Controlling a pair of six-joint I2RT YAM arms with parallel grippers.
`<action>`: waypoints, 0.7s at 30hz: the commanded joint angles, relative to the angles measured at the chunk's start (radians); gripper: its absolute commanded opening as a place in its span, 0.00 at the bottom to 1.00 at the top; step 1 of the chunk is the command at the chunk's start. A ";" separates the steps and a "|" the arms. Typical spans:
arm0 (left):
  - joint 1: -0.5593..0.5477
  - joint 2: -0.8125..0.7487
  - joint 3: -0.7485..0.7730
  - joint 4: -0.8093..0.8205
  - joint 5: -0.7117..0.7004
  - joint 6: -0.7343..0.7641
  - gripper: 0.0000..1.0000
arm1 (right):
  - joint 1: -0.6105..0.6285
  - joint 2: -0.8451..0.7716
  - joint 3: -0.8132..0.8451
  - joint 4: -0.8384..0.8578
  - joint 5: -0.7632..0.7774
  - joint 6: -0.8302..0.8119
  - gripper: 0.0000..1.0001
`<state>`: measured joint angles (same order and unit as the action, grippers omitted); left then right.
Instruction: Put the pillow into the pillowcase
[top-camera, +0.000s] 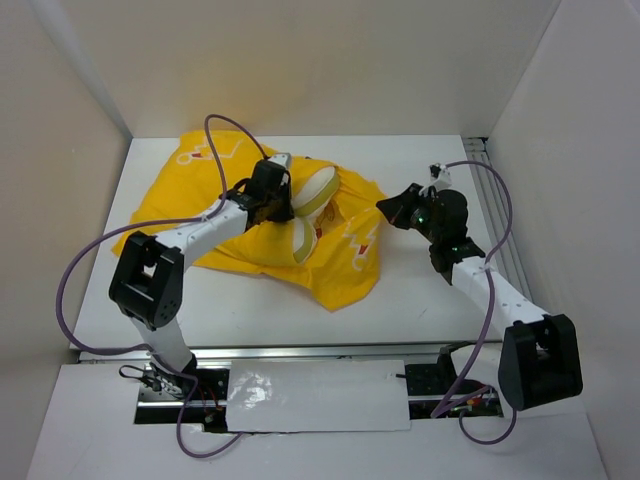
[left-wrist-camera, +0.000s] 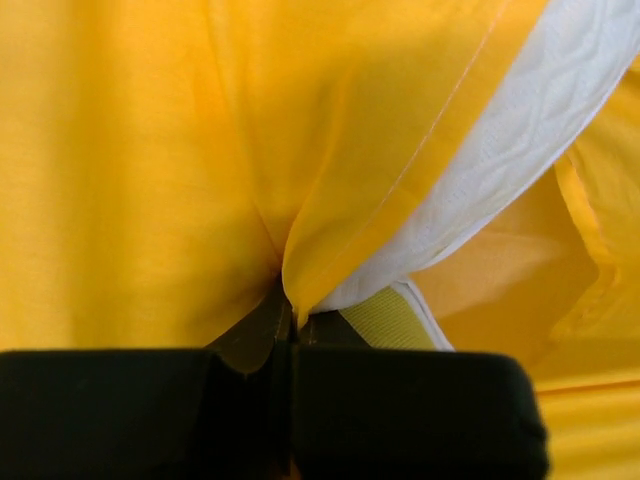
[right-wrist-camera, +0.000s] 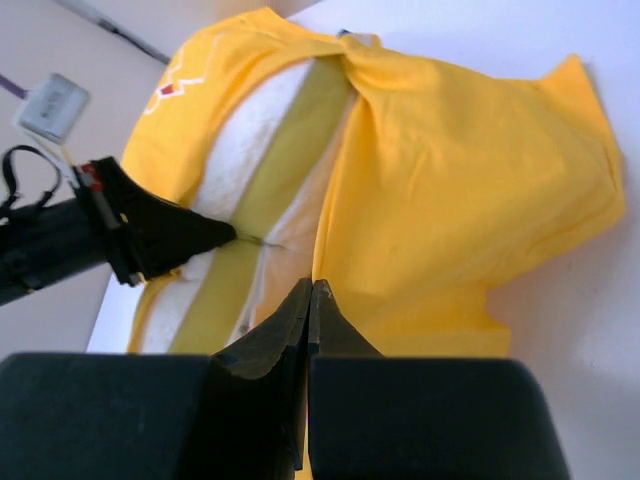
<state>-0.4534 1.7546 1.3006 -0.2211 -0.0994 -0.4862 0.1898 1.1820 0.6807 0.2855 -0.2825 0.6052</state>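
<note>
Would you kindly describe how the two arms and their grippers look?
The left arm and right arm have white links and black joint housings; a purple cable loops along each. The left gripper and right gripper have black, tapering fingers.

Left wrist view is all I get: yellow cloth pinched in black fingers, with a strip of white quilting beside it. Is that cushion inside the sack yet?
Observer: Only partly. From above, the cream-white plump pillow bulges out of the bright yellow fabric pillowcase.
Operator: What is the other arm doing?
Observer: The right gripper sits shut at the pillowcase's right edge. I cannot tell whether it holds any cloth.
Operator: Any picture on the sack?
Observer: A white-outlined print shows near its far left corner.
</note>
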 joint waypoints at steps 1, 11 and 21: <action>0.009 0.017 -0.017 -0.208 -0.068 0.103 0.12 | -0.050 -0.019 0.072 0.242 0.020 -0.014 0.00; -0.063 -0.115 0.211 -0.098 0.248 0.176 1.00 | 0.014 0.031 0.108 0.132 -0.060 -0.074 0.00; -0.169 0.370 0.813 -0.313 0.123 0.300 1.00 | 0.023 0.031 0.126 0.124 -0.092 -0.093 0.00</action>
<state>-0.5987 1.9976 2.0148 -0.4213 0.0872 -0.2638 0.2050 1.2297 0.7444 0.3122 -0.3588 0.5297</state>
